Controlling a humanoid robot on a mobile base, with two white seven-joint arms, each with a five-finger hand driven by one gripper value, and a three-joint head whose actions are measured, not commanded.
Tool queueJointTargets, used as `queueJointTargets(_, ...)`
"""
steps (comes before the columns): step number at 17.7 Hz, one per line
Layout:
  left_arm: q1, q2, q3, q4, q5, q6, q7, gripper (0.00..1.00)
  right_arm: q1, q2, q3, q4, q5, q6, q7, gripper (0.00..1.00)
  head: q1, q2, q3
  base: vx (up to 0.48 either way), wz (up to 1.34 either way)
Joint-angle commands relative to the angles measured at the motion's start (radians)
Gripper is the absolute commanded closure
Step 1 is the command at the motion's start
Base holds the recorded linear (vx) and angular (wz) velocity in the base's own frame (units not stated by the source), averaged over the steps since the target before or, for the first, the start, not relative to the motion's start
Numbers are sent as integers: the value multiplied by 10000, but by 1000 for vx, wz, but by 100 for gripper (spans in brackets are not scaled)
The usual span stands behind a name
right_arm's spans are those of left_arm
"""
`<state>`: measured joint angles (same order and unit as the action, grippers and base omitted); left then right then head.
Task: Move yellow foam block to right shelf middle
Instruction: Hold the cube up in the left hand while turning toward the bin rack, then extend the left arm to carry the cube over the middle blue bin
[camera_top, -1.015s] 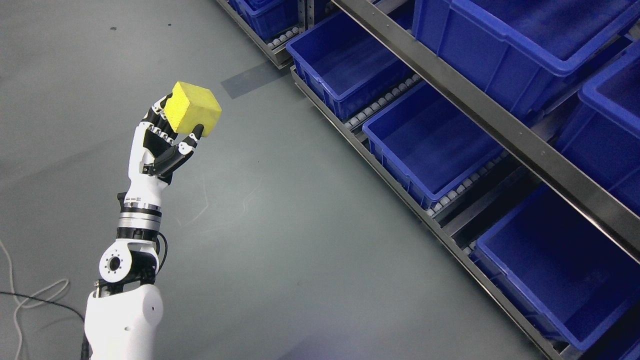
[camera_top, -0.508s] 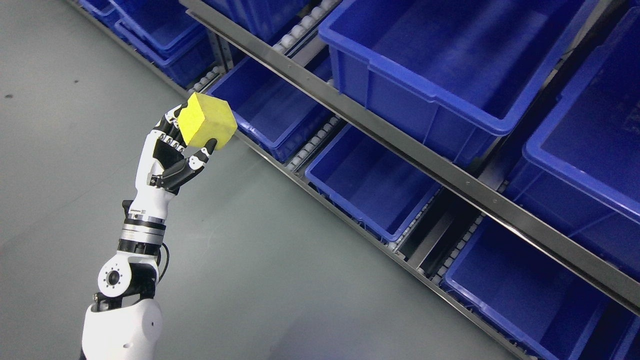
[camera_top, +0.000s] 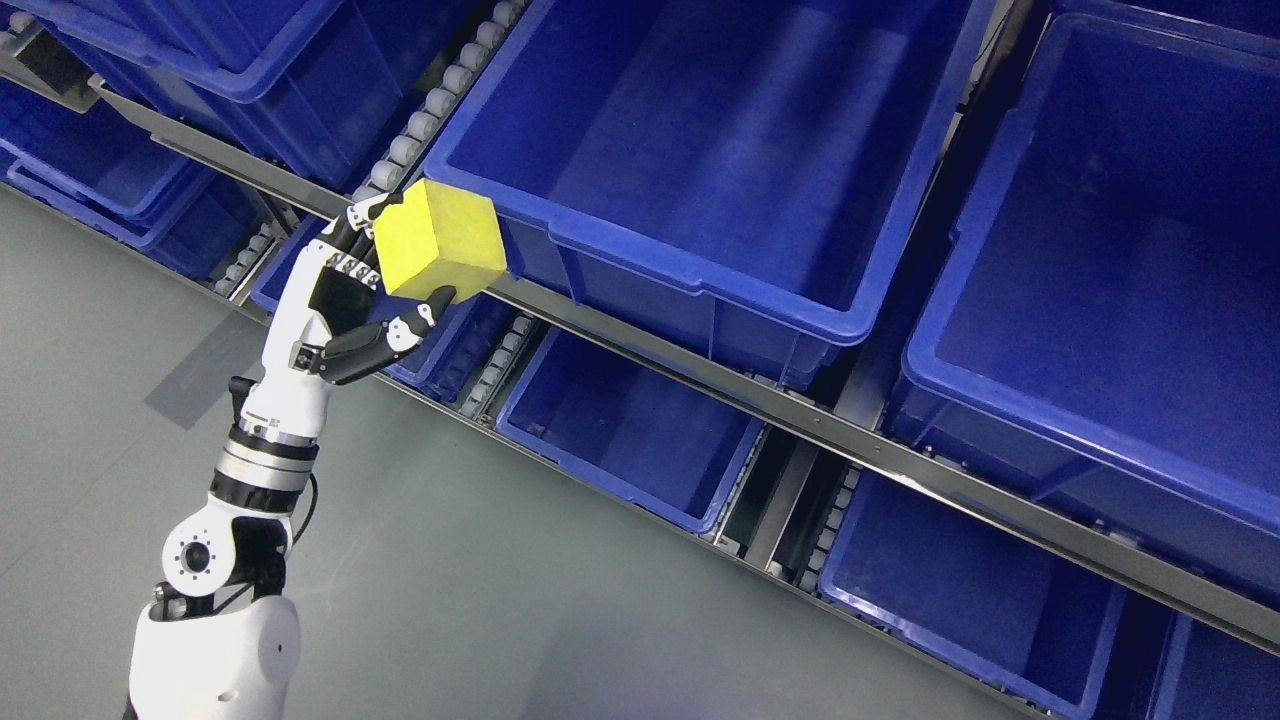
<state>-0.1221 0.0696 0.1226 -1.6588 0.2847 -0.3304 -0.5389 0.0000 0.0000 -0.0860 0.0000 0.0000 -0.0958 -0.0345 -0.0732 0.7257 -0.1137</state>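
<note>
Your left hand (camera_top: 365, 300) grips the yellow foam block (camera_top: 437, 240) beside the blue bin (camera_top: 700, 290); likely light, squashy, so pinch opposite faces gently.

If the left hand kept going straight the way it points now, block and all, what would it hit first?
Probably the near left corner of the large blue bin on the shelf: the left hand points up-right, and the yellow foam block already overlaps that corner in view. Depth is unclear.

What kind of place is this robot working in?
Probably a warehouse or factory storeroom: rows of empty blue plastic bins sit on metal racks with roller tracks above a plain grey floor.
</note>
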Motion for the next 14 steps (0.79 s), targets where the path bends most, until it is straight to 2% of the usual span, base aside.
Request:
queueJointTargets(1,-449,1833,-106,-608,6,-820,-316,60,15,-175,1,-175,31,7,8,0,0,0,0,47,-89)
queueJointTargets(4,-1123,2004,-304,-608,6,-1052,-715,60,15,-175,1,-175,31,7,8,0,0,1,0,18,-55)
queueJointTargets(7,-2425,2096,-855,-608,6,-1007,-747,62,15,-175,-14,-175,31,7,8,0,0,1,0,-10,17)
queueJointTargets(9,-3437,2661,-1437,-592,-9,-763,-732,63,15,-175,1,-175,31,7,8,0,0,1,0,0,0)
queueJointTargets(12,-5261,3872,-2603,-440,-115,462,-869,63,15,-175,1,-175,31,7,8,0,0,1,0,15,-30)
queueJointTargets(14,-6245,4029,-3278,64,-954,864,-1769,62,15,-175,1,-175,31,7,8,0,0,1,0,15,-26)
